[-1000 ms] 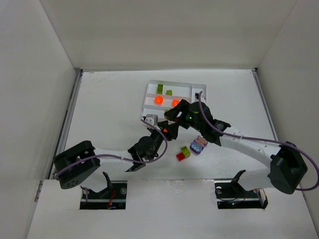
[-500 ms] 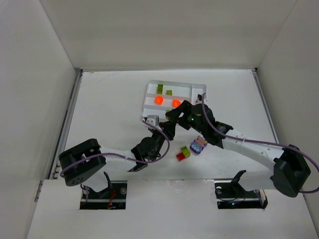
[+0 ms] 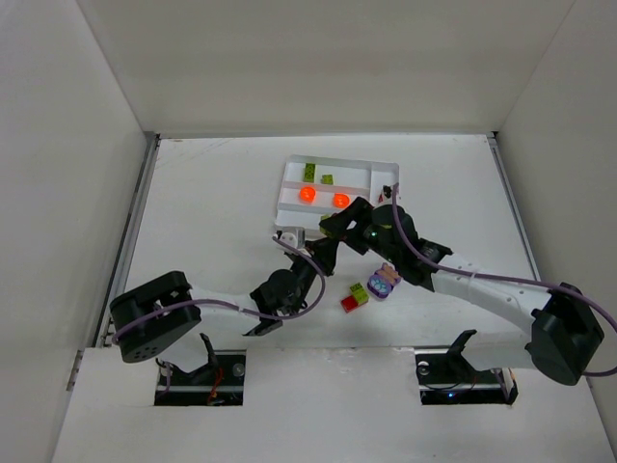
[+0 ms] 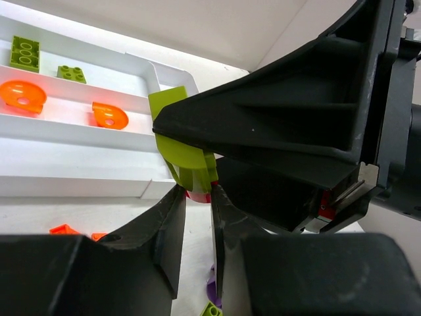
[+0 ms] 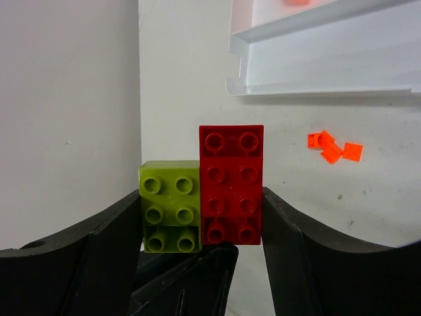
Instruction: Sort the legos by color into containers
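Note:
My right gripper (image 5: 200, 210) is shut on a lime green brick (image 5: 170, 205) and a red brick (image 5: 230, 184) that sit side by side between its fingers. My left gripper (image 4: 197, 191) meets it from below, with its fingertips closed on the near end of the same green and red pair (image 4: 187, 158). In the top view both grippers (image 3: 323, 249) (image 3: 334, 231) touch just in front of the white tray (image 3: 386, 172). The tray holds two green bricks (image 3: 309, 172) in the far slot and two orange round pieces (image 3: 307, 193) in the slot beside it.
A green and red brick pair (image 3: 355, 296) and a purple piece (image 3: 385, 281) lie on the table under the right arm. Small orange pieces (image 5: 332, 148) lie on the table near the tray's front edge (image 5: 316, 89).
The left gripper has closed further. The two grippers stay together on the green and red bricks.

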Robot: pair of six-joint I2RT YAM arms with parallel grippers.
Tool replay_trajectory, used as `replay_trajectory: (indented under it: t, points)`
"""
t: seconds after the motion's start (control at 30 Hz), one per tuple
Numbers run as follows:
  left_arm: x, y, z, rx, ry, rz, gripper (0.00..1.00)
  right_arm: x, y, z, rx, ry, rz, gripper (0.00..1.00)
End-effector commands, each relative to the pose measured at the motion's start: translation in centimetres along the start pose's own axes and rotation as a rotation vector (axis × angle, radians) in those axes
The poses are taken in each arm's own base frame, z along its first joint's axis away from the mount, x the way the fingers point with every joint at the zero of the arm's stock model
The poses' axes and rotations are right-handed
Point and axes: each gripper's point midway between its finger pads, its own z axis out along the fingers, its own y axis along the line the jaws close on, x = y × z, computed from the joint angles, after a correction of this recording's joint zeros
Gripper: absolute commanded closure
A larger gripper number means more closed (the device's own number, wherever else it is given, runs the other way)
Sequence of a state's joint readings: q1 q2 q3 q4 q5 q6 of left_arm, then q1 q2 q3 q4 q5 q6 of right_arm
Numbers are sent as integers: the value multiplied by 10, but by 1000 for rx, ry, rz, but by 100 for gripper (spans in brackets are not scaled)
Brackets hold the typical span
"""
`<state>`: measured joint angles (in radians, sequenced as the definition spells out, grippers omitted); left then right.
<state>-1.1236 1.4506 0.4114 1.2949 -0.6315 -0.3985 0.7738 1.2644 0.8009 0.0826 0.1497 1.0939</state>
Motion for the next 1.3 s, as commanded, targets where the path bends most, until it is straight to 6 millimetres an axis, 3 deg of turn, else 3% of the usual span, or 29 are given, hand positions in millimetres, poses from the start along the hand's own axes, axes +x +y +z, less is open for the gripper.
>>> replay_trajectory:
  t: [0.0,0.23,0.53,0.7,0.83,1.07,1.27]
  points:
    - [-35,-10,-1,37,-107,-78,84,-10,13,-6,-59,-40,5,42]
    - [-26,-23,-9,99,-56,-74,84,-16,15,-4,-77,-56,13,41]
    - [-29,-15,-18,96,-54,-92,84,-14,16,-3,-94,-59,27,41]
    - [-33,-21,-17,107,-64,-89,63,-14,16,-2,-85,-58,27,44]
    - [-32,-25,-14,112,-65,-58,53,-12,16,0,-81,-49,32,44]
    - [-30,-20,-1,70,-96,-29,50,-1,28,-5,-118,-7,75,46]
    - [-38,-27,5,69,-155,-9,52,-2,52,-21,-196,19,177,47]
